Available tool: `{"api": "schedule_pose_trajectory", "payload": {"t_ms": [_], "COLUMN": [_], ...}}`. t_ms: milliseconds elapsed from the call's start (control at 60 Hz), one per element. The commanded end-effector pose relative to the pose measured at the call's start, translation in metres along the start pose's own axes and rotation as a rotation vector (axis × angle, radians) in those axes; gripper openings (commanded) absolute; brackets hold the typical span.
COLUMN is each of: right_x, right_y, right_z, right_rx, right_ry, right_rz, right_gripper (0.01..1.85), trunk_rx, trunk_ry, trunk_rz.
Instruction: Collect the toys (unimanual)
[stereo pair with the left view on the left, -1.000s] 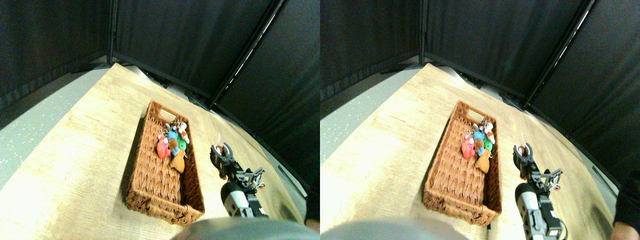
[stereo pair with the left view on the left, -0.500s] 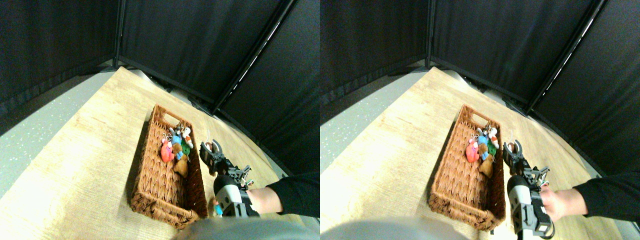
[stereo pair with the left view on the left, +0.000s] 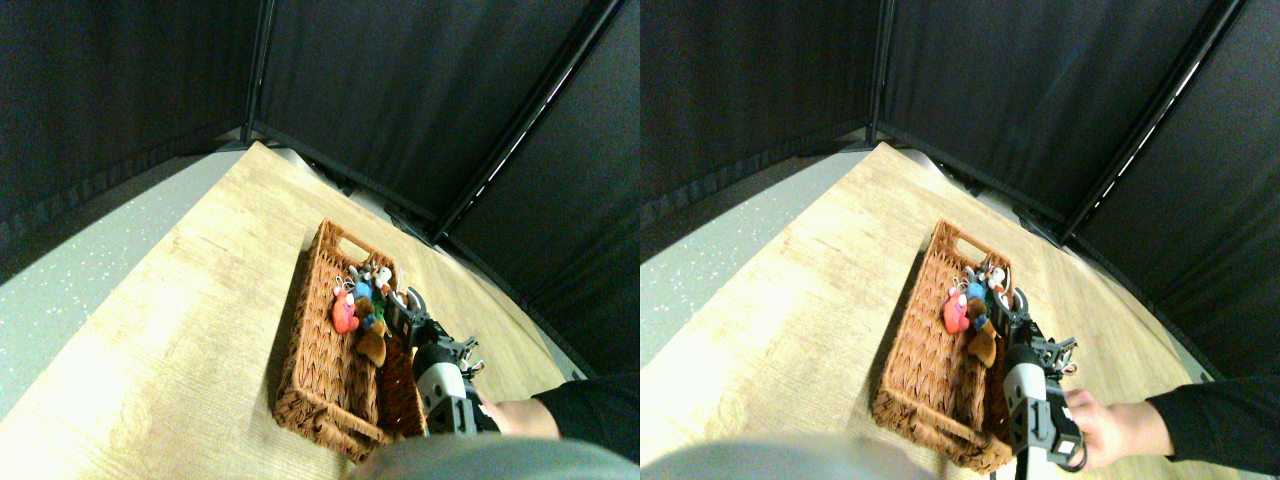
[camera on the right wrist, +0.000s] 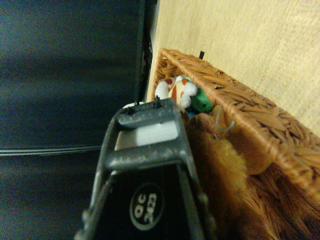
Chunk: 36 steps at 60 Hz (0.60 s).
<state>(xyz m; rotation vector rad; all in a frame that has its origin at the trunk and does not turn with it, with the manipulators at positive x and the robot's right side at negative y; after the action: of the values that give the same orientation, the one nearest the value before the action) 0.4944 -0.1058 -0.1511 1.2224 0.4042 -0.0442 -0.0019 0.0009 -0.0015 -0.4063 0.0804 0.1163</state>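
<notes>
The toys lie bunched in the far half of the brown wicker basket (stereo pair with the left view on the left: 300, 335): a pink-red one (stereo pair with the left view on the left: 345, 313), a blue one (stereo pair with the left view on the left: 362, 291), a white one (stereo pair with the left view on the left: 381, 277) and a tan one (stereo pair with the left view on the left: 373, 349). My right gripper (stereo pair with the left view on the left: 404, 304) hangs over the basket's right rim, close beside that bunch. In the wrist view a white-and-orange toy (camera on the right wrist: 175, 90) and a green toy (camera on the right wrist: 202, 101) sit past the gripper (camera on the right wrist: 150, 112), inside the basket wall (camera on the right wrist: 250, 107). A fuzzy tan-brown toy (camera on the right wrist: 222, 167) lies right against the jaw frame; whether it is held does not show.
A person's hand (stereo pair with the left view on the left: 503, 417) in a black sleeve (stereo pair with the left view on the left: 590, 400) reaches in from the lower right and touches the manipulator's base. The basket stands on a light wooden board (stereo pair with the left view on the left: 180, 330). Black curtain panels (stereo pair with the left view on the left: 400, 90) close off the back, and grey speckled floor (stereo pair with the left view on the left: 60, 300) lies left.
The whole picture has shifted, so the camera moved. My gripper went from beside the basket's right side to over its right rim. The person's arm has come in at the lower right.
</notes>
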Motion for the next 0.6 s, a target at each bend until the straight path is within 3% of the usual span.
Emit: {"api": "schedule_pose_trajectory", "payload": {"t_ms": [17,133,200,217,283,383,483,600], "right_x": [-0.001,0.0,0.0,0.0,-0.001,-0.003,-0.004,-0.008], "right_y": [0.006,0.0,-0.004,-0.004,-0.006,-0.008,-0.008,-0.004], "right_z": [-0.001,0.001,0.004,0.004,0.007,0.012,0.018,0.03], "right_rx": [0.027,-0.01,-0.03,-0.03,-0.056,-0.084,-0.09,-0.095], "right_ry": [-0.015,0.001,-0.006,-0.006,-0.007,-0.069,-0.078,-0.116], "right_rz": [0.022,0.014,-0.021,-0.021,-0.012,-0.01,0.003,0.012], "right_gripper": [0.06,0.1,0.78,0.78,1.21,1.32,1.35,1.22], "trunk_rx": [-0.132,-0.131,-0.126,-0.126,-0.12,-0.109,-0.098,-0.083], "trunk_ry": [0.006,0.008,0.007,0.007,0.011,0.008,0.015,0.018], "trunk_rz": [0.025,0.026,0.028,0.028,0.025,0.014,0.008,-0.007]}}
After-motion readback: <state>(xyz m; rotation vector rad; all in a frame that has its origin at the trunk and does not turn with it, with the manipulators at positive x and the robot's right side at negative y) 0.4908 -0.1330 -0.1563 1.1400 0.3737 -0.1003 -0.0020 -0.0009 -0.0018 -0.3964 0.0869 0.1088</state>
